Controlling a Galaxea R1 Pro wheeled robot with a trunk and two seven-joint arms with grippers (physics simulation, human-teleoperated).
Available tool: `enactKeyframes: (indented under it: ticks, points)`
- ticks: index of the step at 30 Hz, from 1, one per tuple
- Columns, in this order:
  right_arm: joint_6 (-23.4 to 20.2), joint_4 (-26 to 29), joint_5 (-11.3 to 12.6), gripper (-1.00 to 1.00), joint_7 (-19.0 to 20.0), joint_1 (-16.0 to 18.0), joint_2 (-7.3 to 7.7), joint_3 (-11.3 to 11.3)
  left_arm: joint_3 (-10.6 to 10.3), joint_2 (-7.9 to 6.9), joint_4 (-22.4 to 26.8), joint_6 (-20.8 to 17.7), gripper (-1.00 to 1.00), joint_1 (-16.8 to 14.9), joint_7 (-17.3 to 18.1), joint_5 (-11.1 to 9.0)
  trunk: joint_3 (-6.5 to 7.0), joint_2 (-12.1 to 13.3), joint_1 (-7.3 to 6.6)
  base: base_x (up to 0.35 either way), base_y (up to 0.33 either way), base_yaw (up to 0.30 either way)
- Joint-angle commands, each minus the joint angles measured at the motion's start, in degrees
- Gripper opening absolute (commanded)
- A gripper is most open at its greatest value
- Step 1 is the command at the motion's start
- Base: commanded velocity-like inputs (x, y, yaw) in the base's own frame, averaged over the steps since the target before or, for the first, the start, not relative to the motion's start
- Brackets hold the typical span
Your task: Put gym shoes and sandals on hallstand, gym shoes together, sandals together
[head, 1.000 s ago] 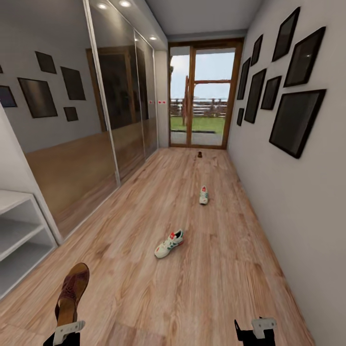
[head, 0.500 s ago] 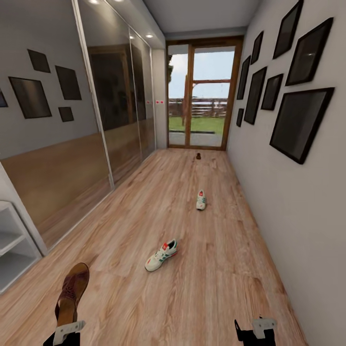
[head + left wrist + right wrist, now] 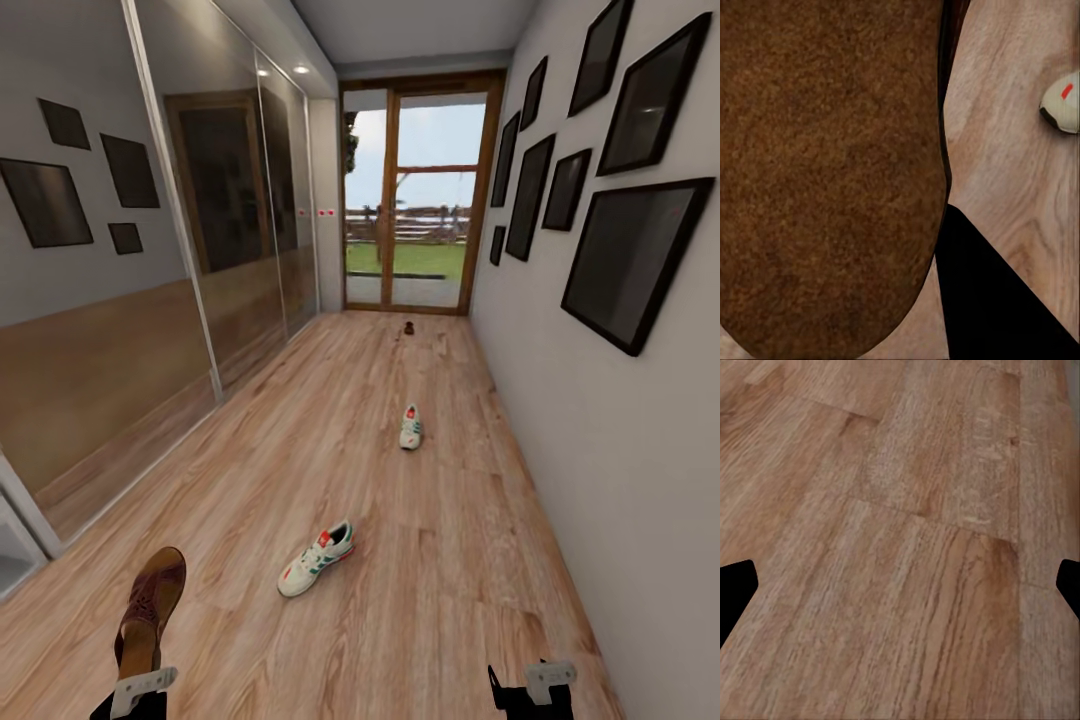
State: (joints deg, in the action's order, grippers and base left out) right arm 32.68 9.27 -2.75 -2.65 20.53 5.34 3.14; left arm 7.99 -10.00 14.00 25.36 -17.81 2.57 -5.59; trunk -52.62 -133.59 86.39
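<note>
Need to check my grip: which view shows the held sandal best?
The head view: the sandal stands whole above the left gripper, straps visible. The left wrist view gives just a close brown sole. The right wrist view looks at corridor floor.

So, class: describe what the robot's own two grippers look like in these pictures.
In the head view, the left gripper and right gripper are black bodies, each with a pale grey-white bracket bearing small dark dots like screw holes. In the right wrist view, the black fingertips are blunt and angular. No cables show.
</note>
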Motion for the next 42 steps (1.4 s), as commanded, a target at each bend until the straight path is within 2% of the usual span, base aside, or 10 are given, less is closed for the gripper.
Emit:
enactKeyframes:
  ticks: [1,36,42]
  points:
    - [0.1,-0.1,-0.2,1.0,-0.3,0.0,0.02,0.3,0.0,-0.01,0.0,0.1,-1.0,0.0,0.2,-0.4,-0.05,0.0,0.02,0.278,-0.169,0.0]
    - [0.1,0.0,-0.1,1.0,-0.3,0.0,-0.06,0.3,0.1,-0.02,0.0,0.1,-1.0,0.0,0.2,-0.5,-0.05,0.0,0.02,0.279,-0.164,0.0]
    - [0.1,0.0,0.0,1.0,-0.3,0.0,-0.14,0.3,0.1,-0.02,0.0,0.1,-1.0,0.0,0.2,-0.5,-0.05,0.0,0.02,0.327,-0.099,0.129]
